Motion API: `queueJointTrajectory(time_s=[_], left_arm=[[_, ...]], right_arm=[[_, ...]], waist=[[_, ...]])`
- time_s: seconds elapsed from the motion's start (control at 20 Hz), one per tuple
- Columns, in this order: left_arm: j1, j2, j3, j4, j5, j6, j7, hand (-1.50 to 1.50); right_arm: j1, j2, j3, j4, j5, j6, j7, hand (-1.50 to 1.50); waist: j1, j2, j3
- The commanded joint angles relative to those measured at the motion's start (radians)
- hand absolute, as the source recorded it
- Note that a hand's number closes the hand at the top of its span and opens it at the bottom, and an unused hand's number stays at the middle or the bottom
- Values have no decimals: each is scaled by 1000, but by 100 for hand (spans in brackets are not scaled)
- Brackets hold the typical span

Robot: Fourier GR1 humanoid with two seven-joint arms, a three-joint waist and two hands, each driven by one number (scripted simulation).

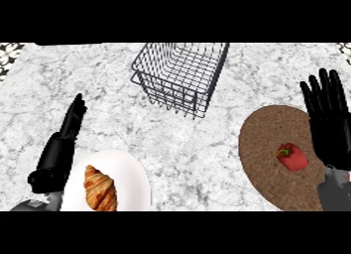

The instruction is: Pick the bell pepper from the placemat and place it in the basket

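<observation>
The marble worktop point(193, 149) carries the placemat point(270, 124) by its right edge. The pepper point(292, 157) lies there, just left of the nearer right hand point(332, 126), whose fingers are straight and spread.

Colours on the marble counter point(186, 149)
White, grey-veined top; red bell pepper point(292, 157) on brown woven placemat point(266, 134) at four o'clock; black wire basket point(180, 77) at twelve; golden-brown croissant point(100, 188) on white plate point(131, 178) at seven.

The light is bright and even over the whole pale tabletop point(178, 144), as if it comes from above. The placemat point(263, 139) and basket point(171, 92) throw only very faint, soft shadows.
</observation>
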Motion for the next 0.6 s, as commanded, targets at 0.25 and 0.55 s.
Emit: queueJointTrajectory(time_s=[0.25,0.55], left_arm=[[-82,101,38,11,-17,-78,11,0],[-58,160,118,40,46,-128,18,0]], right_arm=[[-123,-129,314,-221,-41,606,-77,150],[221,-125,463,-394,-78,808,-177,-150]], waist=[[67,-21,-19],[-34,-25,-21]])
